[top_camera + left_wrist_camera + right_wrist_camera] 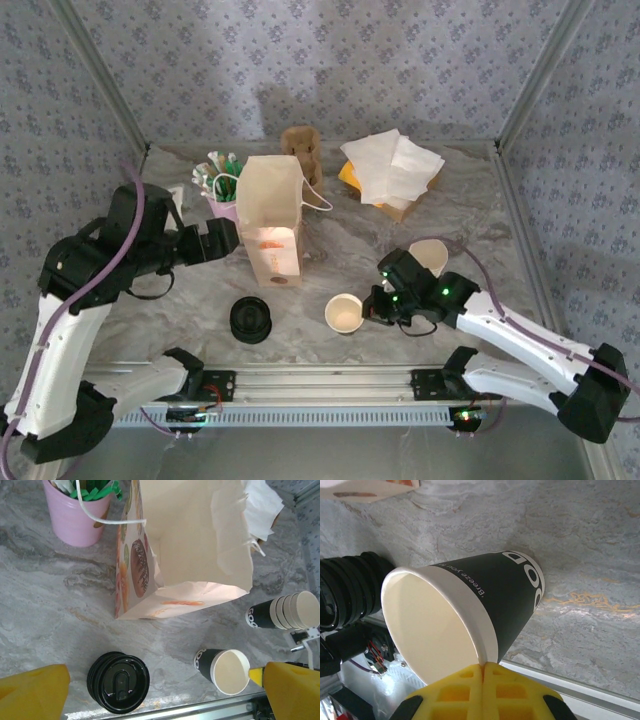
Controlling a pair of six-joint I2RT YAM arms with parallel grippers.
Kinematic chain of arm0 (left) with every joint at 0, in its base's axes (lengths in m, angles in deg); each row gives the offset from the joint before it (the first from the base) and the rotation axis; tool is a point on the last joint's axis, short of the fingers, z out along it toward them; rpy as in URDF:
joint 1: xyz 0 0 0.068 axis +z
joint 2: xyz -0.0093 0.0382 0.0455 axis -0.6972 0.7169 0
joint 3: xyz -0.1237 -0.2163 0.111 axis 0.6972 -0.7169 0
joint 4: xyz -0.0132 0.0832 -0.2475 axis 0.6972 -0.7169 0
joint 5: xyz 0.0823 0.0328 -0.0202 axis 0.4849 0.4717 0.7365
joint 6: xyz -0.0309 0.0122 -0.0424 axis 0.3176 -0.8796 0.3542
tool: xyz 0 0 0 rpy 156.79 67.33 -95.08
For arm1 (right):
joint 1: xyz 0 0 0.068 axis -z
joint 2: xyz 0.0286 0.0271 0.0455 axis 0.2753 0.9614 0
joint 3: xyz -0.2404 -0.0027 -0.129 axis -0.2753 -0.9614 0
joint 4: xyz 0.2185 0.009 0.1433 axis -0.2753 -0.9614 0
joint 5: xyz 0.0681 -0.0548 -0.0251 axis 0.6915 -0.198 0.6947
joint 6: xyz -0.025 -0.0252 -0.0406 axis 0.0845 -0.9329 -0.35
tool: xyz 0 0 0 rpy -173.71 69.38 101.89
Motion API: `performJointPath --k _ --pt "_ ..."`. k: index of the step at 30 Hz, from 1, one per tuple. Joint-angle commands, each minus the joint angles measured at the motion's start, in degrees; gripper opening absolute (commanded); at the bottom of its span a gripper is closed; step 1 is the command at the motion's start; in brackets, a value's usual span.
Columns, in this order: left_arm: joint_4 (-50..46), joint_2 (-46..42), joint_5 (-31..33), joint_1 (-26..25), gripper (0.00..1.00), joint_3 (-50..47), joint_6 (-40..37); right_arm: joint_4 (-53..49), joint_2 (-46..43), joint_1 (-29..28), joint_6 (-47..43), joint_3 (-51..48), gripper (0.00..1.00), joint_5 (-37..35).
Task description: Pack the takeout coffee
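Grey marbled tabletop (pixel 150 300), patterned walls; your right gripper (pixel 482 679) pinches rim of lidless paper cup (pixel 470 610), upright beside black lid stack (pixel 250 320); left gripper (pixel 162 695) spread wide near paper bag (pixel 270 220). Pinch lightly, avoid crushing rim; cap before bagging.

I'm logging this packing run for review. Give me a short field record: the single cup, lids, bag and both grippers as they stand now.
single cup: on the table, mouth up, no lid on
right gripper: shut on the single cup's rim
left gripper: open, holding nothing, near the paper bag
lid stack: on the table, left of the single cup, untouched
paper bag: upright, mouth open, behind cup and lids
cup stack: right of the single cup
status: cup not lidded, not yet bagged
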Motion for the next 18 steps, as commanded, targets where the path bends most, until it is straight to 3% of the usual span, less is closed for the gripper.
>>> performJointPath --k 1,3,5,7,12,18 --pt "-0.3 -0.5 -0.86 0.27 0.98 -0.29 1.04 0.43 -1.88 1.52 -1.68 -0.67 0.05 0.56" --pt "-0.61 -0.5 -0.86 0.22 0.99 -0.3 1.17 -0.94 -2.52 2.09 -1.71 -0.26 0.07 0.44" --pt "-1.28 -0.5 -0.82 0.2 0.99 -0.15 1.29 -2.38 -3.0 2.4 -1.72 0.46 0.17 0.18" --pt "-2.76 -0.5 -0.27 0.21 0.99 0.08 1.63 -3.9 -3.19 2.68 -1.65 1.85 0.19 -0.6" --pt "-8.11 -1.65 0.15 0.2 0.98 -1.73 2.62 -8.83 -2.26 3.18 -3.37 6.48 0.35 -1.93" --pt "-14.07 -3.82 -0.97 0.25 0.91 -8.33 3.33 -16.3 0.14 2.97 -7.53 16.61 0.4 -8.58"
